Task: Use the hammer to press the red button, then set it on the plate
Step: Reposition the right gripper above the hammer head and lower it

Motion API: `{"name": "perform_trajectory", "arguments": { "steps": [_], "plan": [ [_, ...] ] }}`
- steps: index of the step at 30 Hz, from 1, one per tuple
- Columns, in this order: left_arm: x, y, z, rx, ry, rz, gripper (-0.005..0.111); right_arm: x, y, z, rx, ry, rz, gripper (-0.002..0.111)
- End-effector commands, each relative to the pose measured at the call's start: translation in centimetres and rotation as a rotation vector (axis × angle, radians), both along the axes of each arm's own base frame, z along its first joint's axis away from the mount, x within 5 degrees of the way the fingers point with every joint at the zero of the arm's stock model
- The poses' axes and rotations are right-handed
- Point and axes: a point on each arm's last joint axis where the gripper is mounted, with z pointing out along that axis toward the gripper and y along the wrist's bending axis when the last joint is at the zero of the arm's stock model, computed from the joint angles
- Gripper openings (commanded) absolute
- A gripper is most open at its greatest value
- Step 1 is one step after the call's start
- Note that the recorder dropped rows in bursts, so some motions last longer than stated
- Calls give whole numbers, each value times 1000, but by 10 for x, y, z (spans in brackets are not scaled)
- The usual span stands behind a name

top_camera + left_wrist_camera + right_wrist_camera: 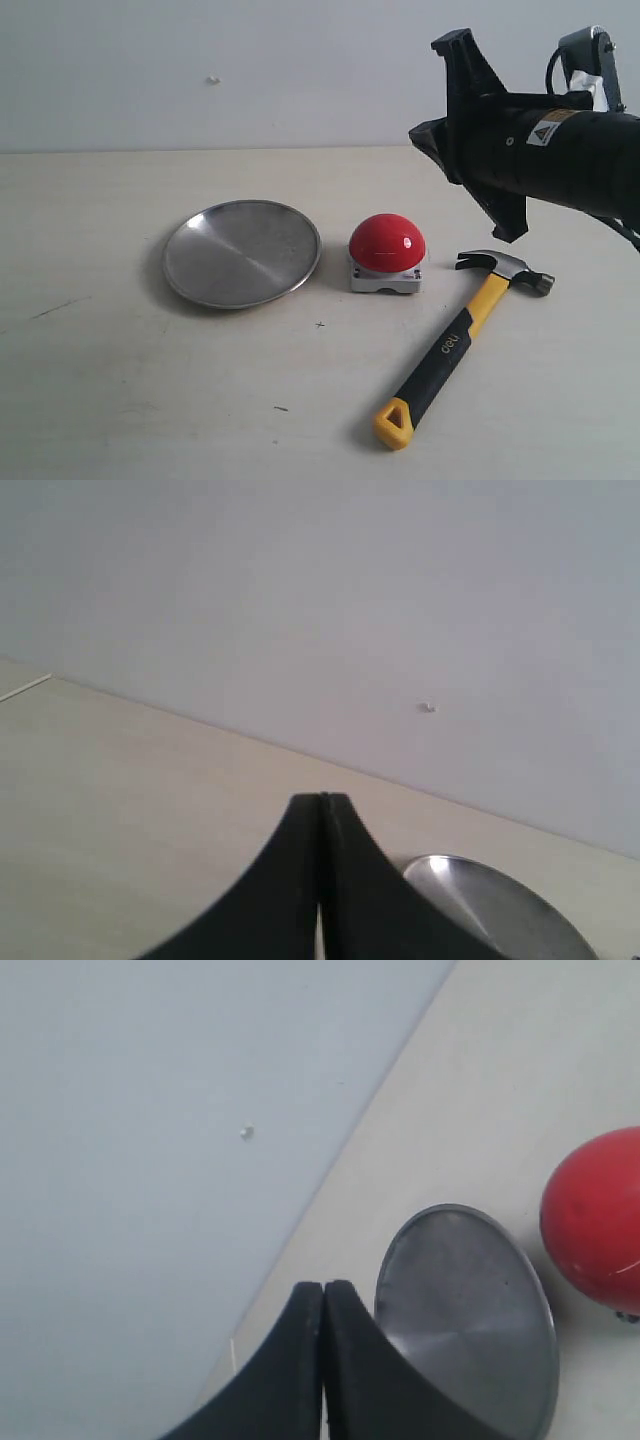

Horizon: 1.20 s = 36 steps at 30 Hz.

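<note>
First step, not yet begun: the hammer (463, 340) lies untouched on the worktop (120, 380), near the red button (387, 243), on the side away from the plate (241, 252). Right claw (323, 1285) and left claw (321, 798) are pressed together and empty. Next move: spread the right claw and lower it over the handle. The handle lettering reads roughly "deli". The warning label (545, 130) on the arm is illegible.

Bare table (150, 400) both sides of the hammer (462, 335) handle, open approach. The red button (387, 243) sits near the hammer head, narrow gap between. The plate (241, 253) lies just beside the red button, not touching. My right arm (560, 150) hangs above the hammer head.
</note>
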Motion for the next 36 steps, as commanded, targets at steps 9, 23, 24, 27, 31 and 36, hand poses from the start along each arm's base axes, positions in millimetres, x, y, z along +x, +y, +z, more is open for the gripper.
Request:
{"name": "perform_trajectory", "arguments": {
  "steps": [9,23,24,27,31,36],
  "plan": [
    [-1,0,-1,0,-6,0,0,27,16,1,-33,162,68,0],
    [-1,0,-1,0,-6,0,0,50,-6,6,-546,600,-163,0],
    [-1,0,-1,0,-6,0,0,48,-9,9,-556,635,-202,0],
    [-1,0,-1,0,-6,0,0,50,-10,17,-515,639,-247,0],
    [-1,0,-1,0,-6,0,0,53,1,18,-327,623,-264,0],
    [-1,0,-1,0,-6,0,0,56,4,9,-334,652,-246,0]
  ]
}}
